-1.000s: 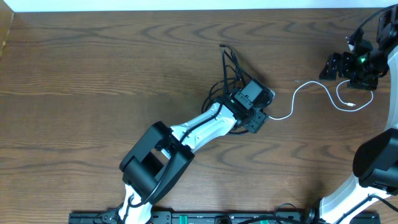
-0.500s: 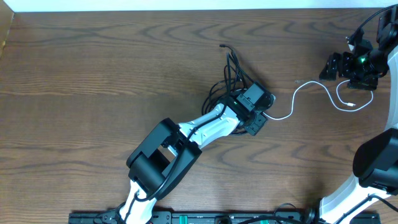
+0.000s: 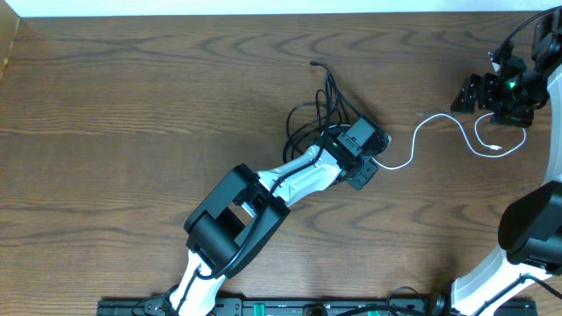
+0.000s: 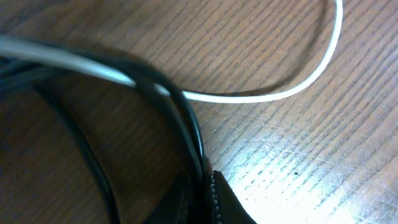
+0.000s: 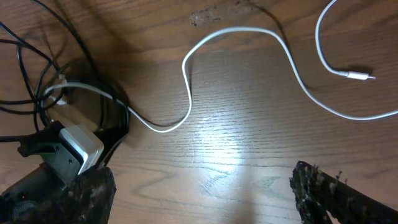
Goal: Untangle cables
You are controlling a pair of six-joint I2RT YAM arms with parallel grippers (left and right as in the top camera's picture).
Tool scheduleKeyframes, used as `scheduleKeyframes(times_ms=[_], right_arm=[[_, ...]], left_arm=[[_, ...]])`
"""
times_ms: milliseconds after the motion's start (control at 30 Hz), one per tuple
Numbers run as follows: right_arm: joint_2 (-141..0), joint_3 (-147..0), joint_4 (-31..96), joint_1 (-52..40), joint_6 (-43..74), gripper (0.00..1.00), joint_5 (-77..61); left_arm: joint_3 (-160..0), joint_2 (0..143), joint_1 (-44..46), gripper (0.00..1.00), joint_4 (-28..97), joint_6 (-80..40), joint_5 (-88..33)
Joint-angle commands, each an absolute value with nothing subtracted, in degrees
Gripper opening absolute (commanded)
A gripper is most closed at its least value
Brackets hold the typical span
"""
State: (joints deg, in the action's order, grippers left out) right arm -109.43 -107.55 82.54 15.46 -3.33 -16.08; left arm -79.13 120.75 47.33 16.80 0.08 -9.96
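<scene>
Black cable (image 4: 193, 130) runs down into the left jaws at the bottom edge of the left wrist view, and the jaws are closed tight on it. Just above that grip the white cable (image 4: 280, 93) passes under the black one and curves off to the upper right. From overhead, the left arm (image 3: 299, 171) reaches from the lower left to the middle of the frame. The black cable's loops lie on the brown wooden desk (image 3: 132, 105), up and to the left of the wrist, and one end points toward the top. The white cable waves rightward from the tangle to the upper right, where it curls round and ends in a small plug (image 3: 498, 149).

The right jaws stand wide apart, their fingers (image 5: 87, 193) at the lower corners of the right wrist view, with only bare desk between them. The right arm (image 3: 514, 83) sits at the upper right of the overhead frame, near the white cable's curl.
</scene>
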Motion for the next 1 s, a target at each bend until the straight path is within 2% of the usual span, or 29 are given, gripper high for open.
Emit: scheduleKeyframes(times_ms=[0, 167, 500, 800, 967], right_arm=[[-108.01, -107.44, 82.43, 15.22, -2.83, 0.88, -16.47], [-108.01, -107.44, 82.00, 14.17, -3.75, 0.87, -17.47], [-108.01, -107.44, 79.35, 6.42, -18.22, 0.86, -31.59], [-108.01, -107.46, 71.85, -0.25, -24.08, 0.90, -45.52], [-108.33, -107.44, 68.40, -4.12, -25.58, 0.92, -43.46]], left_arm=[[-79.00, 119.63, 46.72, 0.07, 18.70, 0.40, -9.37], [-79.00, 110.87, 44.66, 0.07, 23.59, 0.32, -10.22], [-79.00, 91.68, 35.31, 0.07, 30.83, -0.78, -19.84], [-79.00, 89.80, 27.00, 0.07, 35.05, -3.75, -29.08], [-79.00, 89.78, 25.61, 0.08, 35.83, -4.80, -30.28]])
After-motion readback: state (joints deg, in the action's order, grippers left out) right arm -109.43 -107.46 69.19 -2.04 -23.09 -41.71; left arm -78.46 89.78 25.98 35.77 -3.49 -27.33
